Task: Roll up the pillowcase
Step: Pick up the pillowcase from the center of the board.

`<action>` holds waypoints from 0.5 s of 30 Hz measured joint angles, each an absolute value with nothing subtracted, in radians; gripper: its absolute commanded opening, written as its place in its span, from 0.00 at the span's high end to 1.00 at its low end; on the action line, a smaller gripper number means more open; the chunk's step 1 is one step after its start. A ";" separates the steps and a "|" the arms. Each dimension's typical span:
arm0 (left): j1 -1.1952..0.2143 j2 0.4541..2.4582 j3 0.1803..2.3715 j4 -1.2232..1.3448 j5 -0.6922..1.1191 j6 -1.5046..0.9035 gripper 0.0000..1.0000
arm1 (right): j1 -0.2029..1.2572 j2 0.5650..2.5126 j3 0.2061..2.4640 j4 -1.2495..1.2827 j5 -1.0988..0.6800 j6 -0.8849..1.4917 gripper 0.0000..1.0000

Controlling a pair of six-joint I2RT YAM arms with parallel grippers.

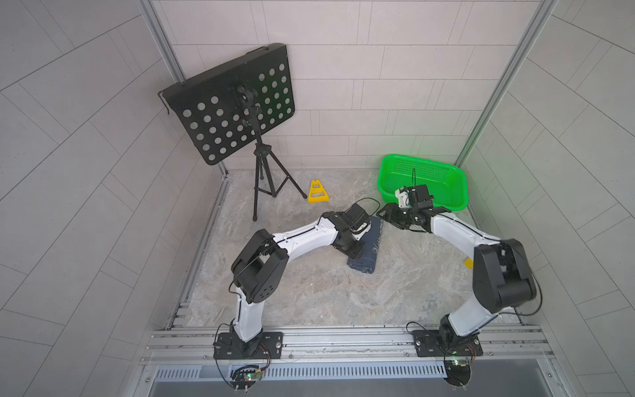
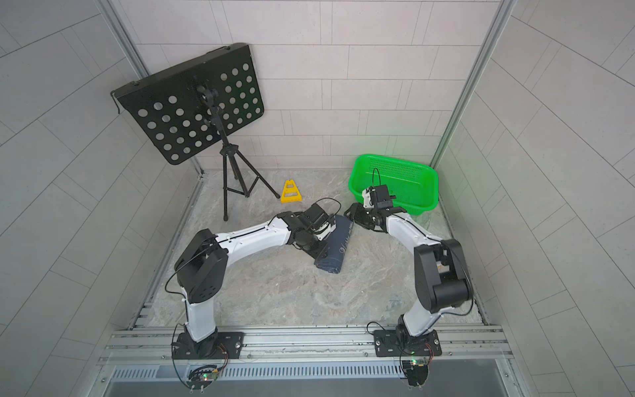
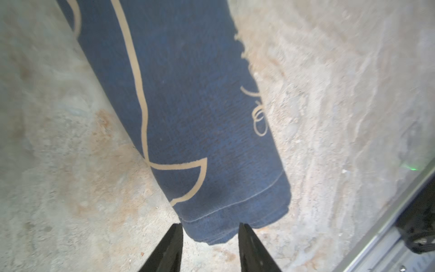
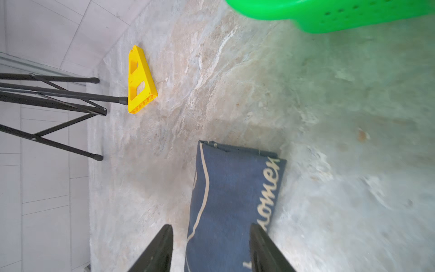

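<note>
As it lies, pillowcase (image 1: 368, 252): fully rolled on counter (image 1: 326, 292).
Left hand (image 3: 210, 226): spread over roll's end.
Right hand (image 4: 210, 226): spread likewise.
Remaining: seemingly withdrawal only.

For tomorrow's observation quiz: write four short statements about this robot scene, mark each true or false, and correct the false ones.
1. The pillowcase lies rolled up on the table. True.
2. The pillowcase sits inside the green basket. False: it lies on the table, apart from the green basket.
3. The yellow piece lies near a foot of the music stand. True.
4. The right gripper is clamped on the basket's rim. False: its jaws stand open over the pillowcase's end.
</note>
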State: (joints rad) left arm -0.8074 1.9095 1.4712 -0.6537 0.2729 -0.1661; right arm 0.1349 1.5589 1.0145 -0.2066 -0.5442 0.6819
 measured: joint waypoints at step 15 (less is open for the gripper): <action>-0.681 2.185 1.746 -0.597 0.288 -0.159 0.57 | 0.102 1.598 0.594 0.234 -0.789 0.910 0.29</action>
State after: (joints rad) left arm -0.6807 2.1845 1.7462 -0.5972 0.2882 -0.1585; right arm 0.1017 1.5982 0.5938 0.2340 -0.7891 0.9100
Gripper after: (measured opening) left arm 0.434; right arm 0.711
